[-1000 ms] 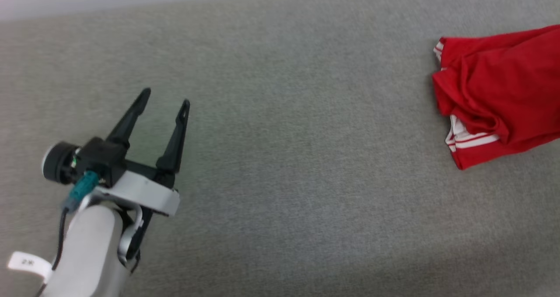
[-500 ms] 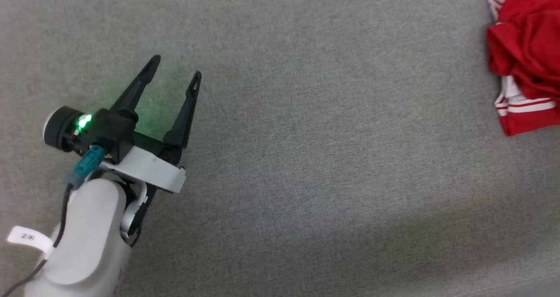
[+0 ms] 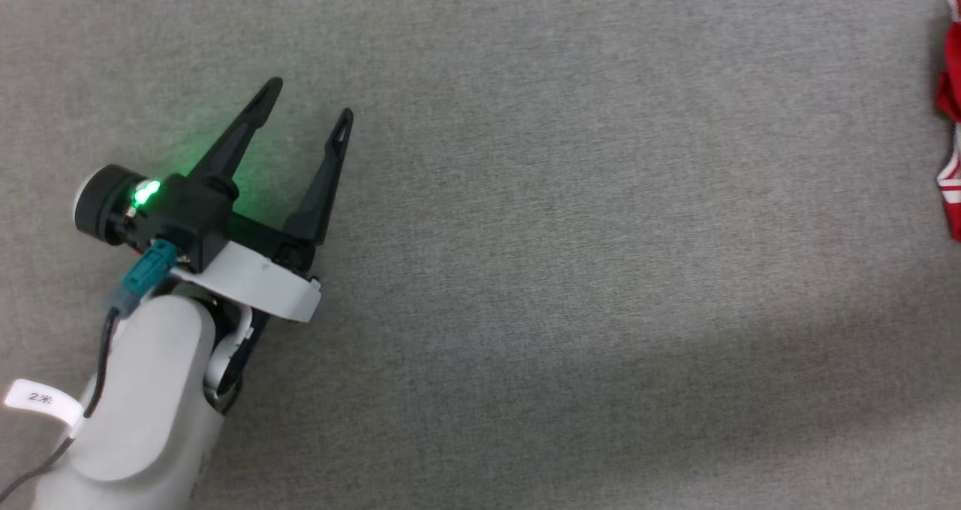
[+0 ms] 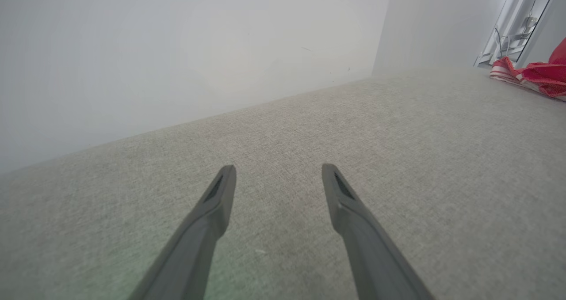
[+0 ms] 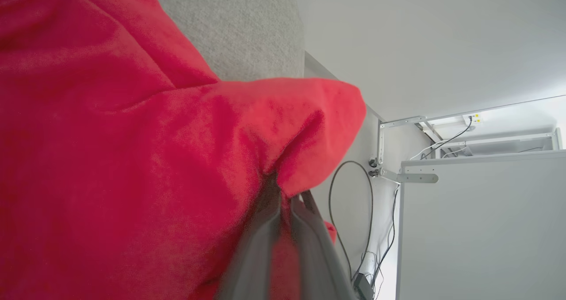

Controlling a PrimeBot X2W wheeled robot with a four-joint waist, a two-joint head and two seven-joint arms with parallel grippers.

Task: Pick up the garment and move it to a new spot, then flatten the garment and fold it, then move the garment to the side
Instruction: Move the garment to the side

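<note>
Fingers of left gripper splayed, empty, over one grey fabric surface by white wall; right gripper clamped on single red garment at surface's far right; two grippers, one garment.

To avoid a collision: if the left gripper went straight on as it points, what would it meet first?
The left gripper points low along the grey surface toward the white wall; it might graze the surface first, else the wall, depth is unclear. The garment lies off to the right.
</note>
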